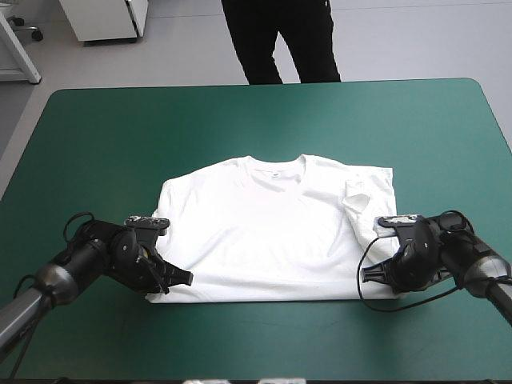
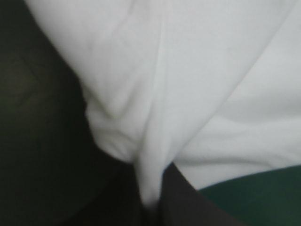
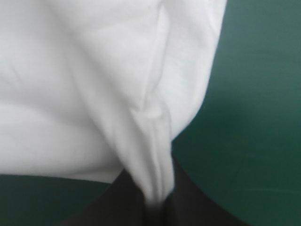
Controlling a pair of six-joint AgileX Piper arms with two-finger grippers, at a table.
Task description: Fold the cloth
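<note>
White T-shirt [image 1: 264, 232], soft, short-sleeved, spread flat mid-table, collar toward the far edge, the sleeve on the right arm's side folded inward. Smooth teal-green table [image 1: 240, 120]. Near left corner nipped tight in the left jaws, near right corner in the right jaws, cloth ridged between each pair.

a robotics lab. a left arm [image 1: 56, 276] and right arm [image 1: 480, 268] move above a teal-green table [image 1: 256, 120], white cabinet [image 1: 108, 18] beyond.
</note>
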